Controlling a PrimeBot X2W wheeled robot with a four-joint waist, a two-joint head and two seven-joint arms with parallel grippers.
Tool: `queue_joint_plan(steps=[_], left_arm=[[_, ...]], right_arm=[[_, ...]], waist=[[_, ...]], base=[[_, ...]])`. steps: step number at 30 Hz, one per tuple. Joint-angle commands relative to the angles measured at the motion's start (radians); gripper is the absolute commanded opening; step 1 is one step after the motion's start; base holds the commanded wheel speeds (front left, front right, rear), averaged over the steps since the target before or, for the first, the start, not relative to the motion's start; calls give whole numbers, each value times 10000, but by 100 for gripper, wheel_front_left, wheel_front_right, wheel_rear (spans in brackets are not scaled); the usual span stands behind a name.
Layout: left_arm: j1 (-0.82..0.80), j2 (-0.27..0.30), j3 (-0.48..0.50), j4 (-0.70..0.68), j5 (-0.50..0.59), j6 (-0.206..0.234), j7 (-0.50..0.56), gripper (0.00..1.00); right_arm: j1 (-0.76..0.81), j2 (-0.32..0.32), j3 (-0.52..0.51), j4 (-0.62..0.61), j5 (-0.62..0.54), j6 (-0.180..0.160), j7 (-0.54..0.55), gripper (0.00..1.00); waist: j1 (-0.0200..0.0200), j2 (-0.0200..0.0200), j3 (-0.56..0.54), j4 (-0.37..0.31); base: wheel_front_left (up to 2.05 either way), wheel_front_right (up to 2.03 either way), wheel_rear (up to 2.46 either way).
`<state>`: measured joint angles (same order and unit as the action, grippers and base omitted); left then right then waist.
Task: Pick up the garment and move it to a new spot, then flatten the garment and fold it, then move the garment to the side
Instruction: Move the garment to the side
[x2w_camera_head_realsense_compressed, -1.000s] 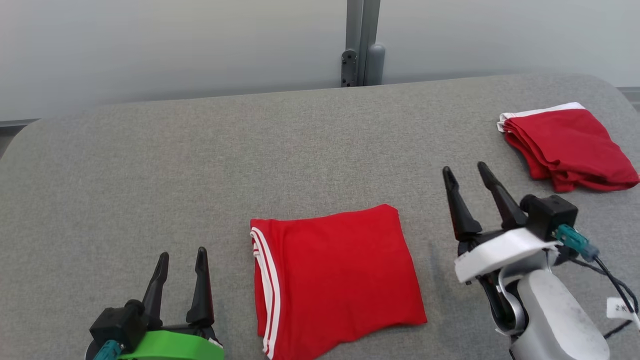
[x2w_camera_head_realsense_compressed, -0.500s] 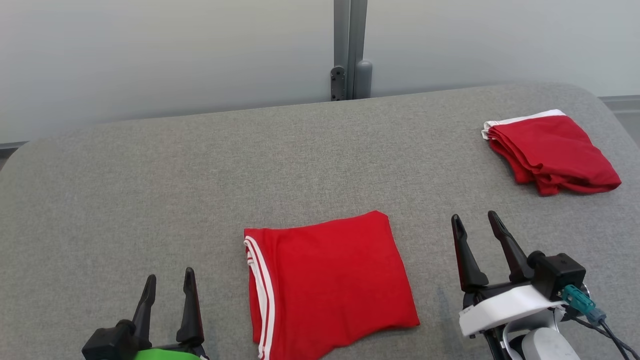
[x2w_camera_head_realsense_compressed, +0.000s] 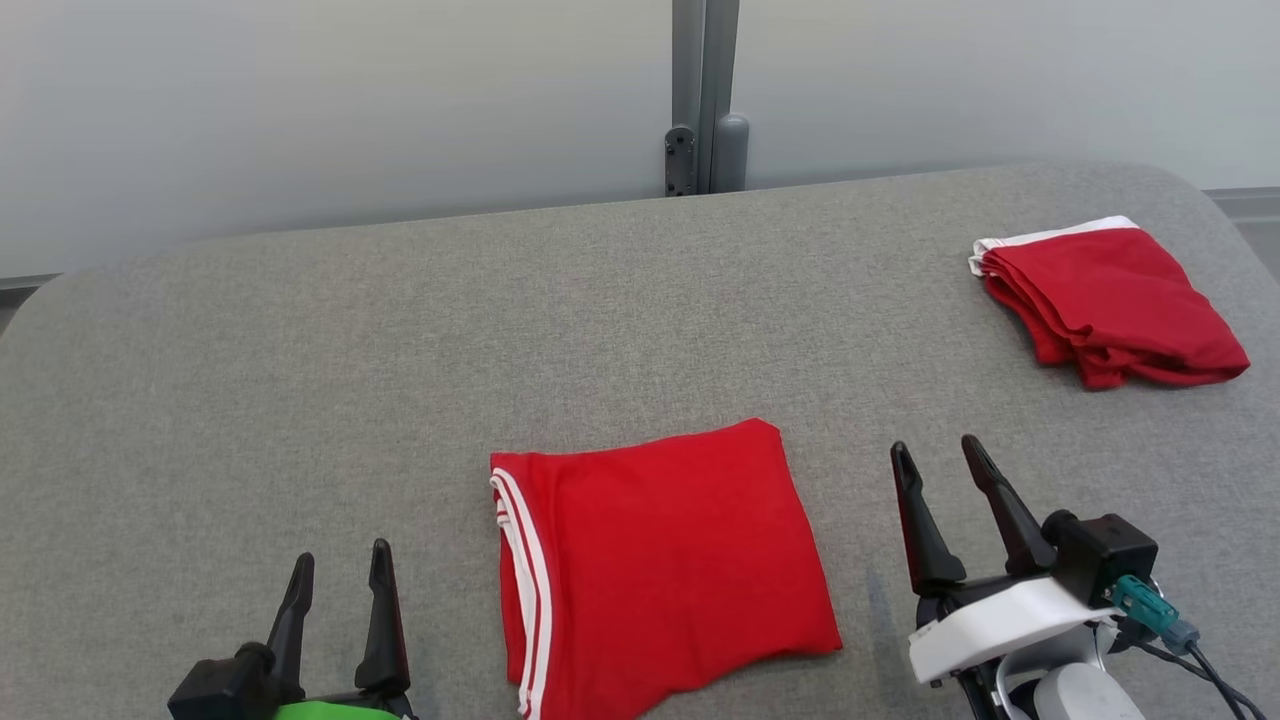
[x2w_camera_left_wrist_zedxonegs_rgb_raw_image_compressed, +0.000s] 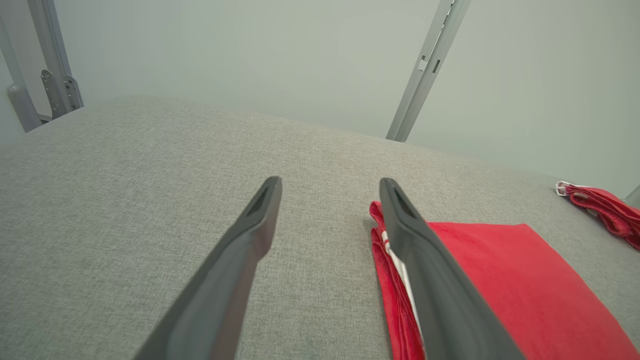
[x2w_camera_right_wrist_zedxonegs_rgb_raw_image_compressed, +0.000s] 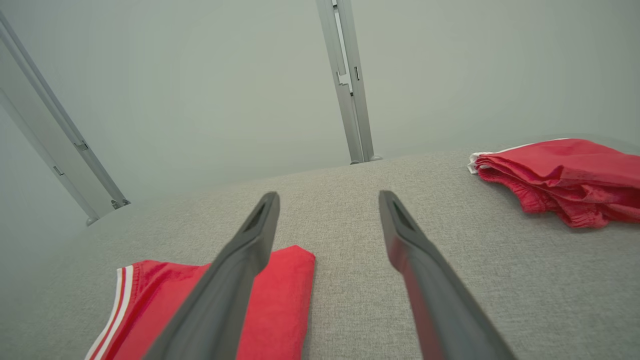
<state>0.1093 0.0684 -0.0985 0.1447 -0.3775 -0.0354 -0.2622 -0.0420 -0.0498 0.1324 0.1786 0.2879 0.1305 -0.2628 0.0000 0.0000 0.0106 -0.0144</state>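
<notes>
A red garment (x2w_camera_head_realsense_compressed: 660, 565) with white stripes along its left edge lies folded flat on the grey table (x2w_camera_head_realsense_compressed: 400, 350), near the front centre. It also shows in the left wrist view as the garment (x2w_camera_left_wrist_zedxonegs_rgb_raw_image_compressed: 500, 280) and in the right wrist view as the garment (x2w_camera_right_wrist_zedxonegs_rgb_raw_image_compressed: 270, 305). My left gripper (x2w_camera_head_realsense_compressed: 340, 565) stands open to the garment's left, empty. On the garment's right my right gripper (x2w_camera_head_realsense_compressed: 935, 455) is open too, holding nothing. Both hover apart from the cloth.
A second folded red garment (x2w_camera_head_realsense_compressed: 1110, 300) with a white band rests at the table's far right, seen also as the pile (x2w_camera_right_wrist_zedxonegs_rgb_raw_image_compressed: 565, 177). A grey metal post (x2w_camera_head_realsense_compressed: 705, 95) stands behind the table's far edge against a pale wall.
Both arms have drawn back toward the near edge, still open; little of the shift is the head camera's own move. The folded garment lies where it was.
</notes>
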Motion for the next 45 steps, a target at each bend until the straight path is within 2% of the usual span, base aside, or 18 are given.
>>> queue_joint_plan(steps=[1,7,14,20,30,31,33,34,40,45], left_arm=[[-29,-25,33,15,51,-38,-32,100],[-131,-40,-22,79,105,-83,-32,100],[-255,-78,-139,155,-33,-125,-32,100],[-371,-126,-255,252,-147,-149,-32,100],[-361,-171,-356,373,-334,-113,-32,100],[-346,-174,-357,376,-340,-108,-32,100],[-325,-175,-375,373,-394,-80,-31,100],[-309,-175,-374,363,-371,-74,-31,100],[-308,-174,-368,371,-284,-123,-33,100],[-406,-172,-303,349,-137,-191,-31,100]], right_arm=[[-22,-19,22,98,-31,3,-23,100],[-319,-21,485,998,-260,3,134,100],[-1068,-43,655,2345,279,3,1838,100],[-1915,-355,747,3231,725,2,3258,100],[-2455,-769,1209,4039,1483,2,4465,100],[-2445,-784,1249,4087,1551,2,4535,45],[-2445,-767,1305,4138,1677,2,4587,21],[-2459,-740,1306,4164,1758,3,4589,0],[-3005,-897,1226,4148,1889,-1,4040,0],[-3458,-1273,1176,3944,1712,-3,3584,0]], waist=[[0,0,7,6],[0,0,80,99],[0,0,308,539],[0,0,575,1128],[0,0,746,1856],[0,0,740,1874],[0,0,727,1885],[0,0,719,1874],[0,0,745,1480],[0,0,932,765]], base=[[0,0,0],[0,0,0],[0,0,0],[0,0,0],[0,0,0],[0,0,0],[0,0,0],[0,0,0],[0,0,0],[0,0,0]])
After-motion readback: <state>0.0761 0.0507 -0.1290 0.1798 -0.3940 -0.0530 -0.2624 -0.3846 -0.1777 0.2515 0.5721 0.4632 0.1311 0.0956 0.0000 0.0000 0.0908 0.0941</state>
